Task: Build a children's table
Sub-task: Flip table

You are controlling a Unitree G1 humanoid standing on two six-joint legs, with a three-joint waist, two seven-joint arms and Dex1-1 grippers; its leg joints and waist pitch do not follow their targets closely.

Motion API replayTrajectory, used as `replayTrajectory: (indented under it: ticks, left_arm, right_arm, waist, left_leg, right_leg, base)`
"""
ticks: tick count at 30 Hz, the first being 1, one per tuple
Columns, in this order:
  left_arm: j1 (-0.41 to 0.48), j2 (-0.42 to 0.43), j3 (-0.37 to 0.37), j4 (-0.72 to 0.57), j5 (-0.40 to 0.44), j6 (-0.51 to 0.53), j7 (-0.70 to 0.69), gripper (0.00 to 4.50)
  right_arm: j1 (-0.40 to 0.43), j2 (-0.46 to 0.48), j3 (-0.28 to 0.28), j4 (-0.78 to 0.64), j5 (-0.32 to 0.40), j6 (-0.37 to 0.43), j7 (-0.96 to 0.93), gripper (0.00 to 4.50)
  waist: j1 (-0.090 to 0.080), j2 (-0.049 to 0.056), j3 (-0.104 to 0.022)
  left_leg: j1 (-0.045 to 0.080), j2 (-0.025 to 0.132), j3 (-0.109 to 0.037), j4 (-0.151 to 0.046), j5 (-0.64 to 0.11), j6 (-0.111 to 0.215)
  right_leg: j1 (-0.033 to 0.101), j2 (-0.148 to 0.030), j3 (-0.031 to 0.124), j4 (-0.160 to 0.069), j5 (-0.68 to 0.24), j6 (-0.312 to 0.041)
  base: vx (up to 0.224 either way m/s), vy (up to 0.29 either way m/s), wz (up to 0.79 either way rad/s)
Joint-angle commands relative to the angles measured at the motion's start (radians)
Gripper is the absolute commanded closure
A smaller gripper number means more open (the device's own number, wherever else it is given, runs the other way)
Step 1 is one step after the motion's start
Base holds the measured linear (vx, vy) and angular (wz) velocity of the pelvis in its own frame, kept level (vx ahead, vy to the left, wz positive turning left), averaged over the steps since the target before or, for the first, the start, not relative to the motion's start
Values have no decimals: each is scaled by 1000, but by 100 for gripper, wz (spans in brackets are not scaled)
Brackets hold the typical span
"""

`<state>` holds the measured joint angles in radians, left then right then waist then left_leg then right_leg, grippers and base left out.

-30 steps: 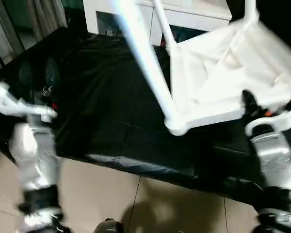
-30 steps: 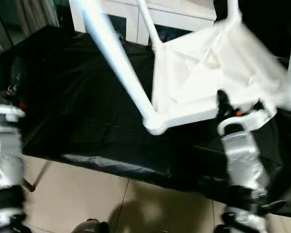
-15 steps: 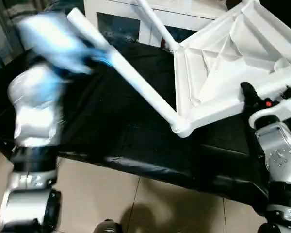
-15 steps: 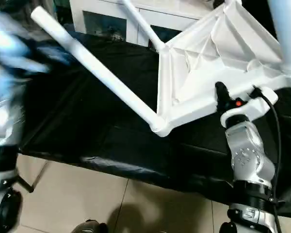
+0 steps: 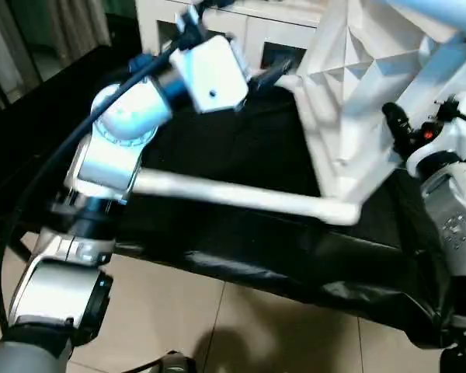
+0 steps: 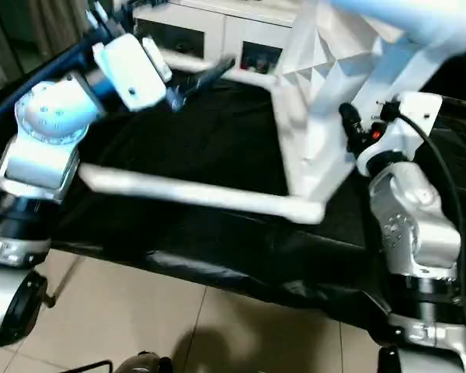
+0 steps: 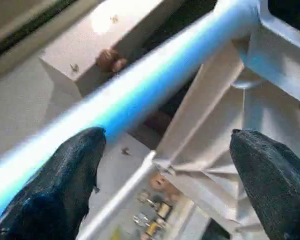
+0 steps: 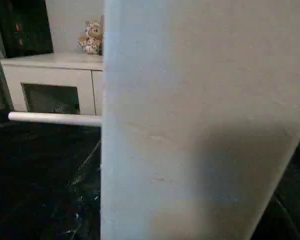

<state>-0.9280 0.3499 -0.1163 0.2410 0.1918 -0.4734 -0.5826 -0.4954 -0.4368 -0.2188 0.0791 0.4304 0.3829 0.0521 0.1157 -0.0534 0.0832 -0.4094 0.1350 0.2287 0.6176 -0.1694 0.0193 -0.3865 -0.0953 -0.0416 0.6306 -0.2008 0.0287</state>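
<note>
One tabletop (image 5: 349,116) tipped on edge, three legs (image 5: 241,194) visible; left end effector (image 7: 165,165) spread wide, right end effector nearly closed.

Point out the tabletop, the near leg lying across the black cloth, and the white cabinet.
tabletop (image 5: 338,116), left eye view, on the ribbed underside.
near leg (image 5: 233,194), left eye view, mid-length of the tube.
white cabinet (image 8: 65,75), right wrist view, on its front below the top edge.

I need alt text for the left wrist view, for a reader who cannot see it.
Two black fingers of the open left gripper stand wide apart, with a white table leg running slantwise just past them. The leg enters a round corner socket of the tabletop, whose ribbed underside shows between the fingers.
</note>
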Motion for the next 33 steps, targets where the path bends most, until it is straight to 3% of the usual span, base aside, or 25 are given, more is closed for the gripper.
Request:
replayTrajectory:
  ticks: [1,4,10,12,16,21,24,26,33]
  left_arm:
    - [-17,-6,-20,-18,-5,-48,-6,0]
    - [4,4,-49,-17,7,-51,-17,0]
    - [-8,30,-24,18,67,-43,50,0]
    - [-40,64,13,57,140,-3,129,0]
    - [-65,90,22,95,164,2,164,0]
    - [-118,140,15,210,198,35,201,0]
    - [-114,131,18,215,197,44,209,37]
    - [-111,129,15,218,203,52,212,37]
    - [-114,110,11,253,153,61,207,102]
  right_arm:
    - [-3,-26,-24,-3,-44,17,-50,257]
    - [-11,-29,-25,-6,-63,21,-44,259]
    - [-16,-41,-5,-17,-86,24,-27,261]
    - [-18,-51,12,-32,-95,9,8,261]
    - [-19,-54,21,-45,-98,10,28,262]
    - [-9,-67,35,-70,-112,11,57,262]
    - [-11,-68,28,-78,-115,13,59,262]
    - [-12,-70,26,-80,-117,12,61,262]
    - [-39,-99,13,-97,-133,2,79,262]
  waist:
    - [-6,-11,-92]
    - [-2,-9,-90]
    - [-10,-11,-89]
    - [-15,-11,-89]
    - [-16,-8,-90]
    - [-18,-2,-97]
    - [-15,-4,-102]
    - [-15,1,-99]
    - [-10,4,-96]
  left_leg:
    - [51,96,-49,-76,-163,-34]
    - [52,98,-49,-78,-180,-40]
    - [50,97,-53,-82,-225,-69]
    - [48,96,-55,-81,-217,-69]
    - [49,96,-56,-80,-201,-62]
    - [46,94,-55,-75,-154,-46]
    - [39,92,-51,-67,-70,-5]
    - [40,92,-50,-67,-84,6]
    - [46,95,-52,-73,-159,-29]
  right_leg:
    - [18,-72,40,-62,-80,-221]
    - [15,-73,39,-62,-100,-219]
    - [14,-75,40,-67,-157,-193]
    - [16,-73,39,-64,-144,-187]
    - [14,-74,39,-63,-126,-195]
    - [19,-72,38,-52,-29,-215]
    - [21,-70,36,-38,90,-248]
    - [19,-69,35,-41,82,-260]
    - [16,-70,36,-50,-5,-249]
  base:
    - [0,0,0]
    - [0,0,0]
    - [0,0,0]
    - [0,0,0]
    - [0,0,0]
    - [0,0,0]
    - [0,0,0]
    - [0,0,0]
    - [0,0,0]
